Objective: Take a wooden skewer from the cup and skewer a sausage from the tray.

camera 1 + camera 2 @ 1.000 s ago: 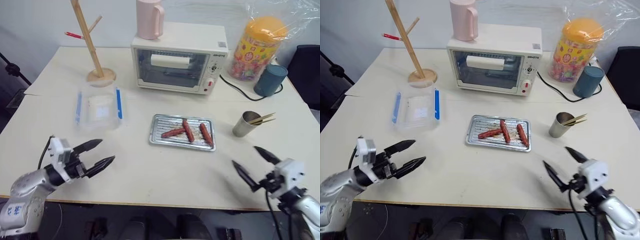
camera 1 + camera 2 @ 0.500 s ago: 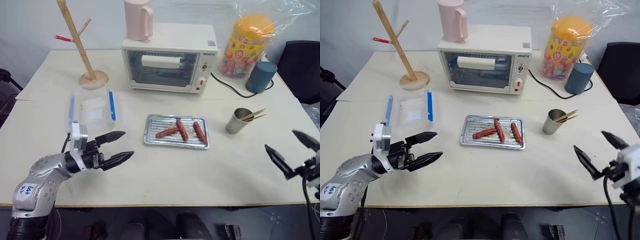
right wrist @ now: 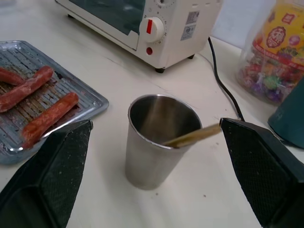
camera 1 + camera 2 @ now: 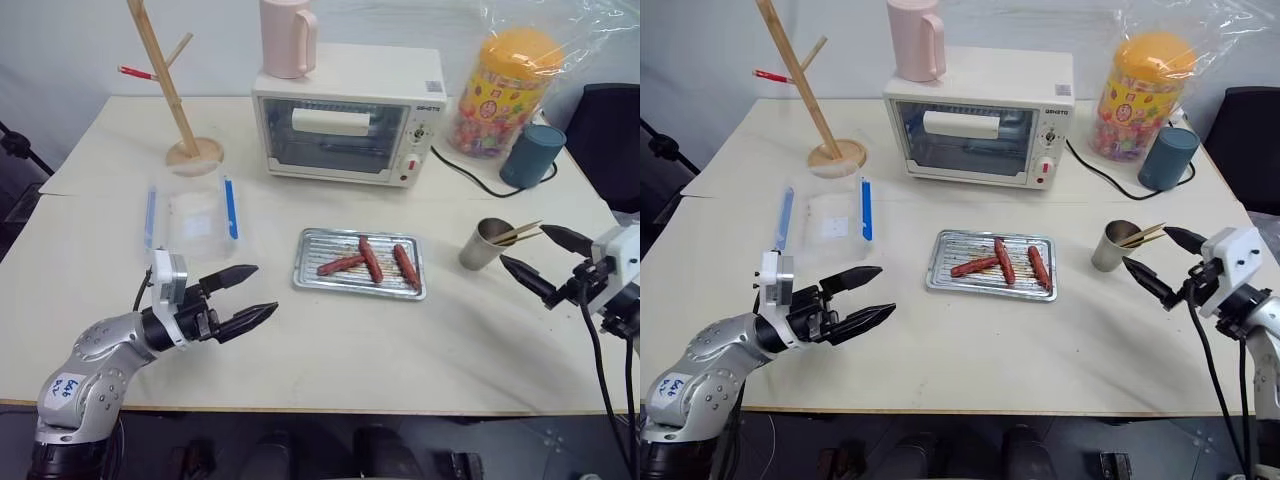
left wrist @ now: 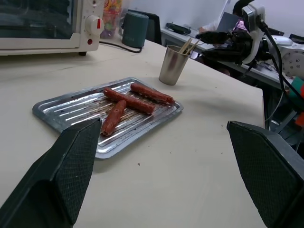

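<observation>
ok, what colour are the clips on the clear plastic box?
Blue, one along each long side of the clear plastic box; clearest in the left eye view.

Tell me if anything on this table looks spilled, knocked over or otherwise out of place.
Nothing stands out. The cup stands upright with the wooden skewers leaning over its rim. The three sausages lie inside the tray, two touching in a rough V. The pink jug sits upright on the toaster oven.
</observation>
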